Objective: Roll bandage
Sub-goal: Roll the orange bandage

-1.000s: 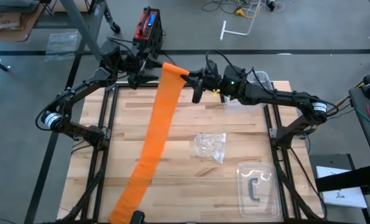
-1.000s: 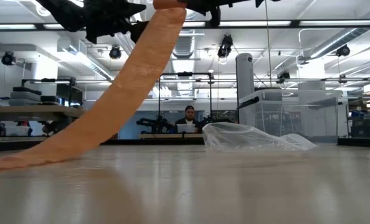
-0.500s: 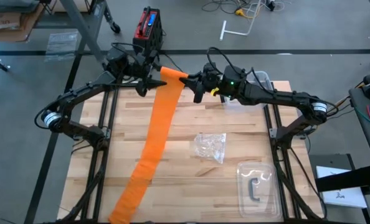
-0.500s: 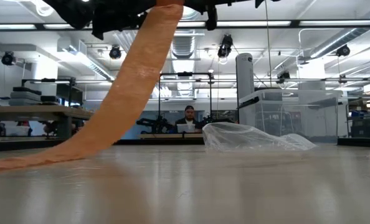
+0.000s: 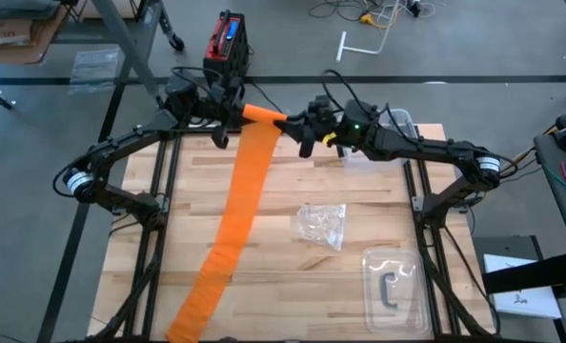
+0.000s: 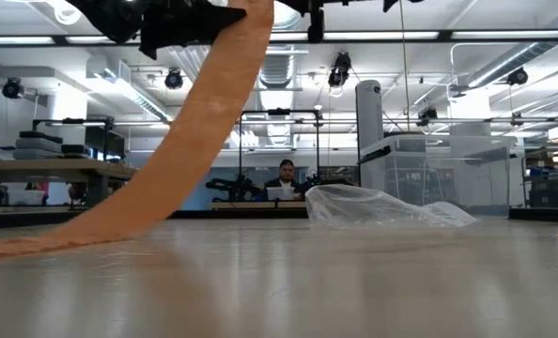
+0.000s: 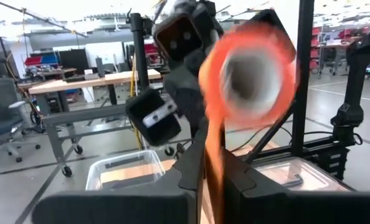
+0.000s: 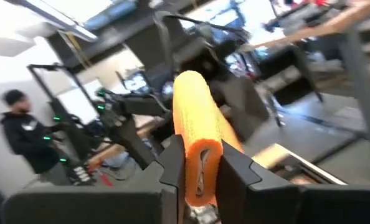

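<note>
The bandage (image 5: 237,195) is a long orange strip. Its top end is wound into a small roll (image 8: 196,109), held high over the table's far edge. From there it slopes down to the table, where its lower part (image 6: 35,244) lies flat and reaches the near edge. My right gripper (image 5: 285,124) is shut on the roll from the right. My left gripper (image 5: 237,118) is shut on the strip just beside the roll, from the left. The left wrist view shows the roll's hollow end (image 7: 247,68) face on. My left gripper pinches the strip (image 7: 212,177) between its two fingers, just below the roll, coming level from the table's left. The strip runs edge-on through the fingers. Below the hold it slopes down to the table. My right gripper pinches the roll's near end (image 8: 200,163) between its two fingers, coming roughly level from the table's right. The roll lies along the fingers and sticks out past their tips. It is lifted clear of the table.
A crumpled clear wrapper (image 5: 323,225) lies mid-table, right of the strip. A clear tray with a dark clip (image 5: 394,284) sits at the near right and a clear box (image 5: 398,122) at the far right. A person (image 6: 281,178) sits beyond the table.
My left gripper has moved toward the table's right, up to the bandage's top end, and has shut on the strip beside the roll. The strip's top has narrowed and twisted a little there. The right gripper has turned and shifted a little, and the lower part of the bandage has stayed put.
</note>
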Robot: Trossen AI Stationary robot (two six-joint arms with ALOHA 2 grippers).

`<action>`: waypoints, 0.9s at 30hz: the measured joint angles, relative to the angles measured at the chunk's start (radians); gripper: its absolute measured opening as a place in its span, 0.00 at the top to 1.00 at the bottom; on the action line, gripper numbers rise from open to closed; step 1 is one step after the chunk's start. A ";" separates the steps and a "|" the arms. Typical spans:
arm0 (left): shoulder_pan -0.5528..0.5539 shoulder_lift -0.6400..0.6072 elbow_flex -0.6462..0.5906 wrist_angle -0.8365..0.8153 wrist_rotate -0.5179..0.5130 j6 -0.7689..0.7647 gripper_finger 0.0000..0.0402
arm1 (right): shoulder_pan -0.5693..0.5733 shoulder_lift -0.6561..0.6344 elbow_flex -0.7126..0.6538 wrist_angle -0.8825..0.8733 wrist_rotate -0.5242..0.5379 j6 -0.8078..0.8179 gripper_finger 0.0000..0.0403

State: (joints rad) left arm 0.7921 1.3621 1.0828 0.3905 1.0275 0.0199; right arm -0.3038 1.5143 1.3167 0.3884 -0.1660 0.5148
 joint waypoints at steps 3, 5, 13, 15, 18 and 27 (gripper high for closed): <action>0.000 0.000 0.000 -0.031 0.000 0.025 0.99 | 0.000 0.000 0.000 0.049 -0.031 0.012 0.87; 0.000 0.000 0.000 -0.041 0.000 0.028 0.99 | 0.000 0.000 0.000 0.051 -0.036 0.014 0.86; 0.002 0.000 -0.005 -0.067 -0.034 0.042 1.00 | -0.003 0.000 0.000 0.059 -0.072 0.038 0.87; 0.004 0.000 -0.006 -0.093 -0.052 0.066 1.00 | -0.003 0.000 0.000 0.060 -0.092 0.054 0.88; 0.012 0.000 -0.008 -0.129 -0.073 0.093 1.00 | -0.003 -0.001 0.000 0.058 -0.129 0.078 0.87; 0.077 -0.009 -0.009 -0.146 -0.073 0.105 1.00 | -0.013 -0.002 -0.001 0.054 -0.175 0.263 0.86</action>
State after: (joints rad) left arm 0.8688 1.3535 1.0737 0.2450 0.9543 0.1253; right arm -0.3167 1.5127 1.3159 0.4427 -0.3408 0.7779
